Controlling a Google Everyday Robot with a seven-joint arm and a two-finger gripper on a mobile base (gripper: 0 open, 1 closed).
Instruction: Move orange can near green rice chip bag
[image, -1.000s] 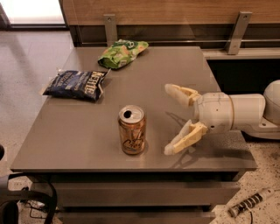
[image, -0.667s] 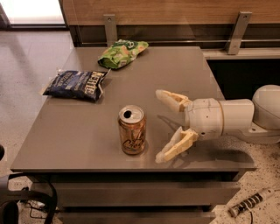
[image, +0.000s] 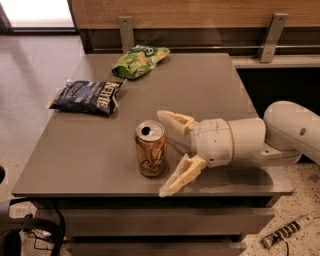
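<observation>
The orange can (image: 151, 149) stands upright near the front edge of the grey table (image: 200, 95), its silver top open. The green rice chip bag (image: 139, 61) lies at the table's far edge, left of the middle, well away from the can. My gripper (image: 165, 152) reaches in from the right at can height, just right of the can. Its two tan fingers (image: 176, 122) are spread wide, one behind the can's right side and one in front near the table edge. They do not touch the can.
A dark blue chip bag (image: 88, 96) with white lettering lies on the table's left side, between the can and the green bag but further left. A wooden wall with metal brackets (image: 272, 35) runs behind the table. Cables lie on the floor at the lower left.
My gripper has moved left toward the can, from well to its right to right beside it, with the fingers still spread. The can and both bags have not moved.
</observation>
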